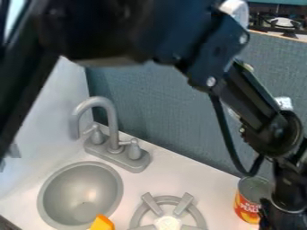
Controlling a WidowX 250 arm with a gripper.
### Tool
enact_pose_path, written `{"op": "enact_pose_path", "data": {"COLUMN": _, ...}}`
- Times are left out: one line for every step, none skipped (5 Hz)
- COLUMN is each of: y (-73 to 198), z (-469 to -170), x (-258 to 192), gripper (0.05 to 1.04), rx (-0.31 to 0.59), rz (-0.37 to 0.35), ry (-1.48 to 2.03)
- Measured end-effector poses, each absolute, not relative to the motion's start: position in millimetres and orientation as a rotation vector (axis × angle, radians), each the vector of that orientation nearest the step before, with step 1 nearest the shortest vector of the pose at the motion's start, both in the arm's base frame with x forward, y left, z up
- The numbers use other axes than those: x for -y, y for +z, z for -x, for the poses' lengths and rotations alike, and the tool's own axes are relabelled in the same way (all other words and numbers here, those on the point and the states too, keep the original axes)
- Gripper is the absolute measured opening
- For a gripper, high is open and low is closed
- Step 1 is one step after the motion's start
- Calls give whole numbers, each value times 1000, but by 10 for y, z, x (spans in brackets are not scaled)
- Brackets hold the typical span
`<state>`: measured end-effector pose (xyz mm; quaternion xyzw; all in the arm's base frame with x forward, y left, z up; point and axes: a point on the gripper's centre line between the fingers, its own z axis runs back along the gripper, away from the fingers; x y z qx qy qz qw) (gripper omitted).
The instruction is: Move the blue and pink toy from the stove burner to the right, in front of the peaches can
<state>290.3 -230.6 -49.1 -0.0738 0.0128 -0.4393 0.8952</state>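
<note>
One robot arm (225, 78): slants from the upper left to the lower right, gripper (284, 216) low at the right edge.
Jaws: opening and any hold cannot be told.
Red-and-orange-labelled tin can (247, 209): immediately left of the gripper in the view, long axis upright, on the white bench (180, 177); contact cannot be determined.
Toy stove burner (183, 204): left of the can.
Sink basin (81, 195): farther left, near the gray faucet (112, 121).
Orange object (103, 223): bottom edge, between basin and burner.

Black arm (249, 101), silver screws (211, 81), cable (226, 134) (black, looped)
</note>
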Motion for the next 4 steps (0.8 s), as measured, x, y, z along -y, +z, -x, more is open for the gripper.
{"op": "enact_pose_path", "data": {"y": -600, "z": -2867, "x": 2363, "gripper": 442, "rx": -77, "rz": 163, "ry": -922}}
{"op": "enact_pose_path", "data": {"y": -701, "z": -2864, "x": 2354, "gripper": 442, "rx": -114, "rz": 149, "ry": -908}}
{"op": "enact_pose_path", "data": {"y": -725, "z": -2859, "x": 2341, "gripper": 487, "rx": -128, "rz": 152, "ry": -887}}
{"op": "enact_pose_path", "data": {"y": -741, "z": -2853, "x": 2277, "gripper": 803, "rx": -146, "rz": 149, "ry": -845}}
